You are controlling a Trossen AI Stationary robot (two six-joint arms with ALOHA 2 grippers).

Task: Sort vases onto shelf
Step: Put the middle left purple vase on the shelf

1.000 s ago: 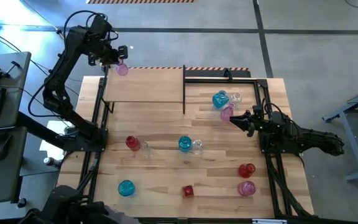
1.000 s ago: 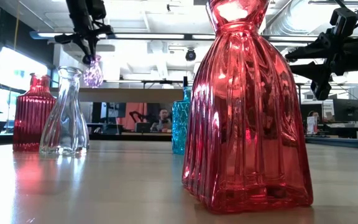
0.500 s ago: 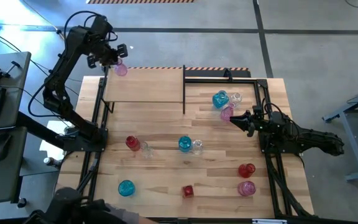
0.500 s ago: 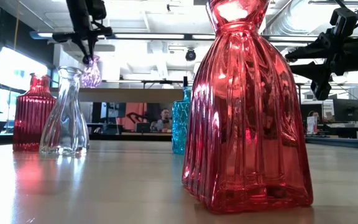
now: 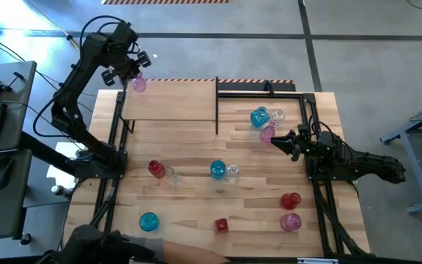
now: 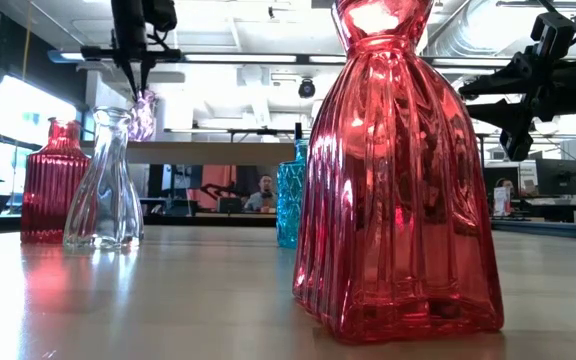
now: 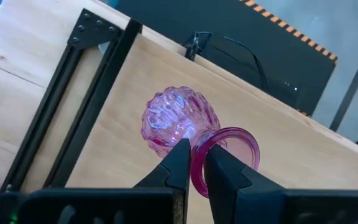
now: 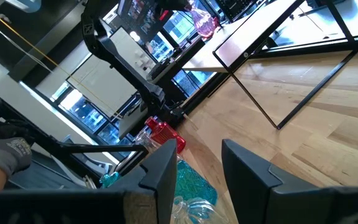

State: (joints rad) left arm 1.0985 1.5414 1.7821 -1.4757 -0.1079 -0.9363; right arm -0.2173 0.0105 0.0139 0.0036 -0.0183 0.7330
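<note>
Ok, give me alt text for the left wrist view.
The left claw is shut on the rim of a pink vase, holding it above the light wood shelf near its black-framed corner.

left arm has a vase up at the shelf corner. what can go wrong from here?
1. The left gripper pinches only the thin rim of the small ribbed pink glass vase, so it may slip or swing.
2. That vase hangs over the far left corner of the light wood shelf; a release there might leave it close to the edge, where it could tip off.
3. The right gripper, empty, waits beside a tight cluster of a teal vase, a clear vase and a second pink vase; reaching in might knock one over.
</note>
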